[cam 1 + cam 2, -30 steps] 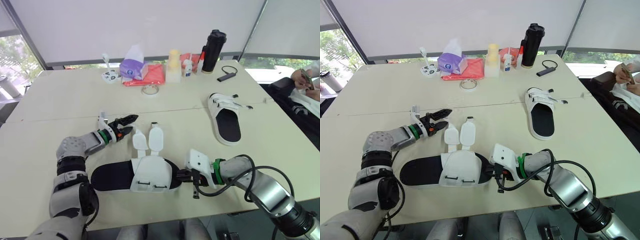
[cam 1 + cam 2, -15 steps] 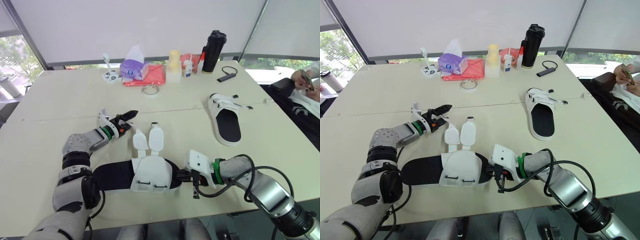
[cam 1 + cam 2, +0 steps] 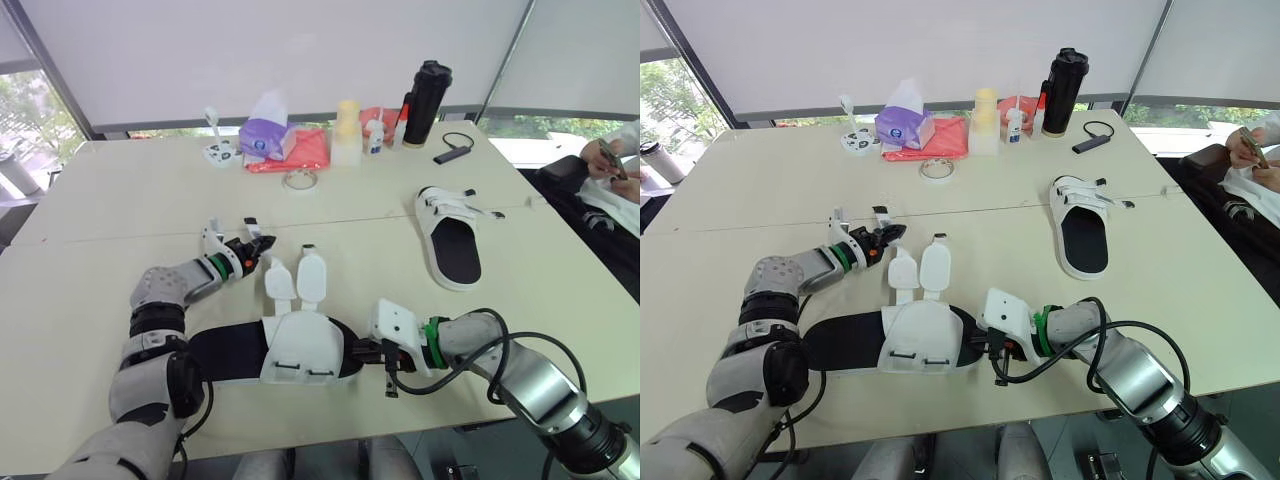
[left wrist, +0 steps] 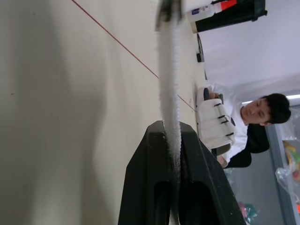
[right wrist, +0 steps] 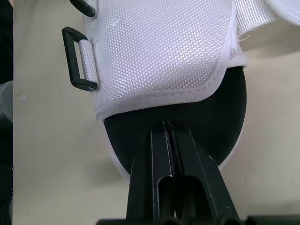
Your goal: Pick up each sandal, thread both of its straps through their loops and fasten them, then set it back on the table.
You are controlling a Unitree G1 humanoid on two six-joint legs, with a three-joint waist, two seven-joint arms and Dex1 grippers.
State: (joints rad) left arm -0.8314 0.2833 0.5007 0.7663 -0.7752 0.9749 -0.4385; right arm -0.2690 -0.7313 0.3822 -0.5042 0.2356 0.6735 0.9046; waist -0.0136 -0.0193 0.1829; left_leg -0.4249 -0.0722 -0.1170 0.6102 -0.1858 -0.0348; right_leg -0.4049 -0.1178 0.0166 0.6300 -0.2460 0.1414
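Left gripper (image 4: 169,133) on strap (image 4: 168,79), right gripper (image 5: 167,129) on sandal toe (image 5: 206,112).

Bare table (image 3: 110,200) is lying open across the left side and the middle band. The near sandal (image 3: 300,350) is blocking the front centre, its straps (image 3: 298,278) spreading just behind it. The left gripper (image 3: 258,246) is pinching what seems to be the left one, and the right gripper (image 3: 368,352) is clamping the toe. The second sandal (image 3: 452,235) is sitting well apart on the right. A tape roll (image 3: 299,180), tissue pack (image 3: 265,135) and black flask (image 3: 427,102) are crowding the far edge.
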